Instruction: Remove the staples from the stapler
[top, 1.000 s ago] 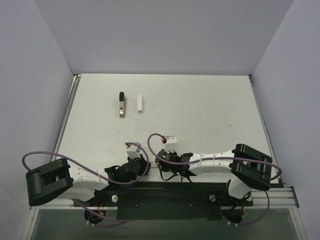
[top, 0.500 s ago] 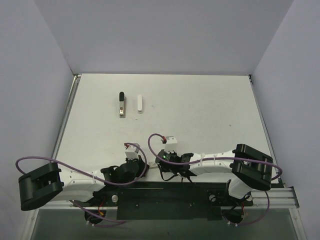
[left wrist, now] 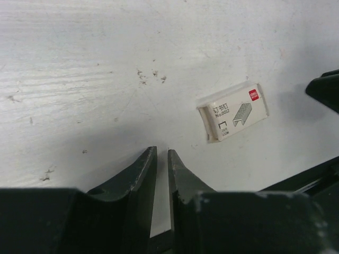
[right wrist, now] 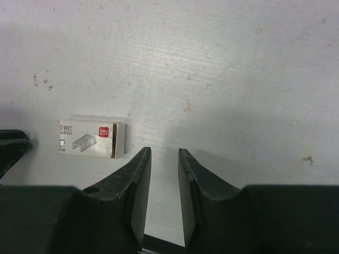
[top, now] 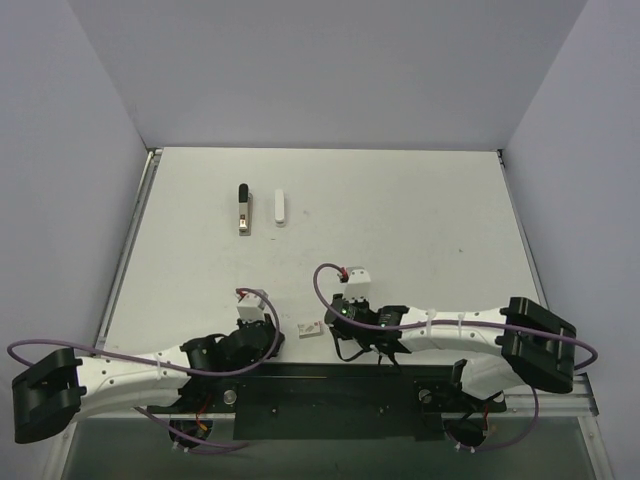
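A black stapler (top: 243, 207) lies at the far left of the white table, its metal end nearest me. A small white staple box (top: 309, 328) lies near the front edge, between my two grippers; it also shows in the left wrist view (left wrist: 233, 111) and the right wrist view (right wrist: 91, 138). My left gripper (top: 272, 336) (left wrist: 162, 152) is low over the table just left of the box, jaws almost together and empty. My right gripper (top: 338, 336) (right wrist: 164, 151) is just right of the box, jaws a narrow gap apart and empty. Both are far from the stapler.
A short white bar-shaped object (top: 280, 207) lies right beside the stapler. Grey walls enclose the table on the left, back and right. The black mounting rail (top: 330, 390) runs along the near edge under the arms.
Both arms have stretched out, the left elbow swinging far left and down and the right elbow further right. The grippers drew apart and the staple box now shows between them.
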`<act>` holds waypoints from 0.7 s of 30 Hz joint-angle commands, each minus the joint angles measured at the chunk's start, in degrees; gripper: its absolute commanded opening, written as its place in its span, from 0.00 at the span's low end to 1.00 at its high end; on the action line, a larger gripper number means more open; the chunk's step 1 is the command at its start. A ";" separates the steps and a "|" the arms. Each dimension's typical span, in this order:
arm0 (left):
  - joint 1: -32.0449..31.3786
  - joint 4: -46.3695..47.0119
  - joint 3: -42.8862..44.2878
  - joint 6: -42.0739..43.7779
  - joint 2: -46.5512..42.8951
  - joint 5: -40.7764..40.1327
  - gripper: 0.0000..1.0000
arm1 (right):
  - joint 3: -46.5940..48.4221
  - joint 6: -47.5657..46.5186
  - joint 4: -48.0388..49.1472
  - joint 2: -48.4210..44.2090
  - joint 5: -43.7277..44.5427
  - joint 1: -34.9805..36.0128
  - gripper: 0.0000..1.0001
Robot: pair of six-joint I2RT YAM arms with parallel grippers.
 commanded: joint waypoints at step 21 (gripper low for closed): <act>-0.32 -14.48 10.68 5.46 -5.51 -7.29 0.86 | -3.11 -5.78 -21.69 -25.66 20.10 -1.91 1.00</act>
